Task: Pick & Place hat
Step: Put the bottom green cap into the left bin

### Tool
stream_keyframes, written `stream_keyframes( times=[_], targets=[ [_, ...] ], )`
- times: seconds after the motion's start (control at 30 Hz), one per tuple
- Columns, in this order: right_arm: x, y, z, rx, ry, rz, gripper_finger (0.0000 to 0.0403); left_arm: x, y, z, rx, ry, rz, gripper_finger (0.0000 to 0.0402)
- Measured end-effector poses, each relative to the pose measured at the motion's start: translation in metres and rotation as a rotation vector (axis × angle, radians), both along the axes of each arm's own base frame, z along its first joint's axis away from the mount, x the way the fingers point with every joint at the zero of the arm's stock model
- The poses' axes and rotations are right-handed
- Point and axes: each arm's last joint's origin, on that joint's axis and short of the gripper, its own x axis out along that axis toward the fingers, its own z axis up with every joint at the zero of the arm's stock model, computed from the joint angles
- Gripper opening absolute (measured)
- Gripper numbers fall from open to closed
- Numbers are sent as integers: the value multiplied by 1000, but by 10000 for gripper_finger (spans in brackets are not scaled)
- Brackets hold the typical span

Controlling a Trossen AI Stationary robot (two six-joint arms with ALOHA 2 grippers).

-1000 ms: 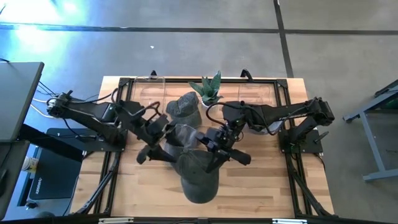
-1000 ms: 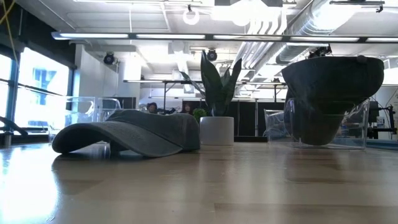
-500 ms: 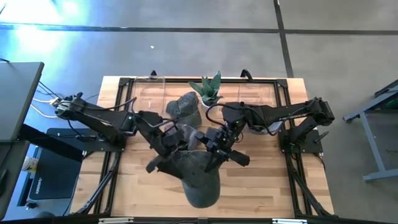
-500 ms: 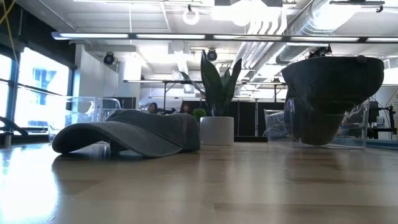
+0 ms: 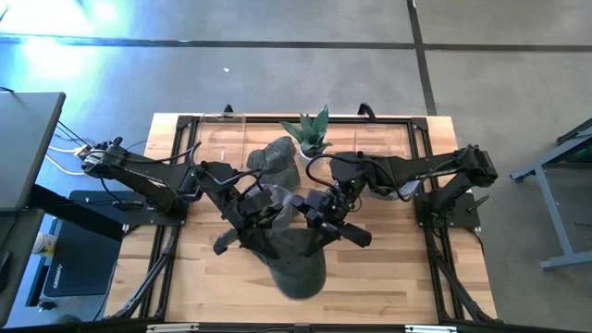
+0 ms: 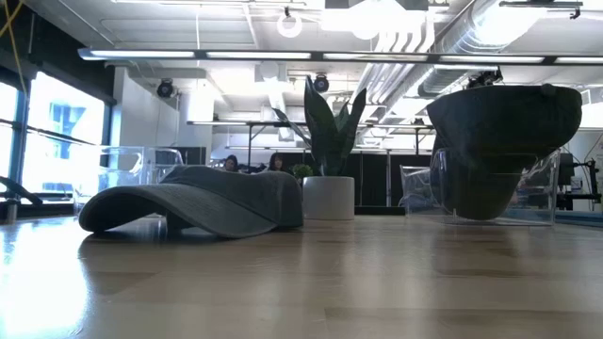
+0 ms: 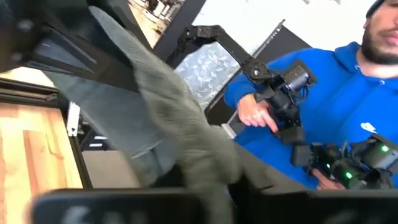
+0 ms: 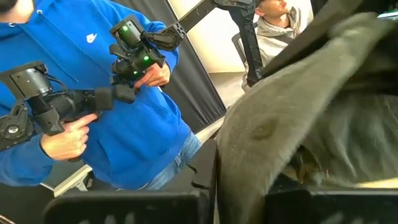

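Hat (image 5: pixel 296 259) hangs lifted above the near middle of the surface (image 5: pixel 388 268), gripped from both sides: the left end effector (image 5: pixel 252 225) pinches its left edge and the right end effector (image 5: pixel 326 225) pinches its right edge, grey cloth draped across both wrist views. A second hat (image 5: pixel 275 159) lies at the far middle beside a potted plant (image 5: pixel 311 132). Picking looks done; carrying and setting down remain, as I judge. Against half a second ago, the held hat has drawn slightly farther in and its near edge sits higher; the left arm has shifted a little.
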Motion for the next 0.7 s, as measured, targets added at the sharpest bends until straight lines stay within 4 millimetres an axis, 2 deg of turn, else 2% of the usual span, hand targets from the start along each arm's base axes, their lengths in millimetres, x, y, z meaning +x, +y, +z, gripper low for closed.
stream_keyframes(
  times=[0.07, 0.23, 0.37, 0.5, 0.7],
  targets=[
    [0, 0, 0, 4, 4, -2, 43, 0, 0, 0, 12, -8, -16, 11],
    [-1, -7, 1, 38, 57, -7, 108, -3, 0, 1, 17, -9, -22, 12],
    [-16, -17, 12, 38, 77, -7, 157, -14, 5, 6, 31, 4, -13, 5],
    [-41, -18, 23, -24, 82, -83, 180, -24, 22, 2, 109, 75, 74, 2],
    [-81, -12, 33, -152, 120, -226, 179, -45, 66, 8, 301, 267, 249, 1]
  ],
)
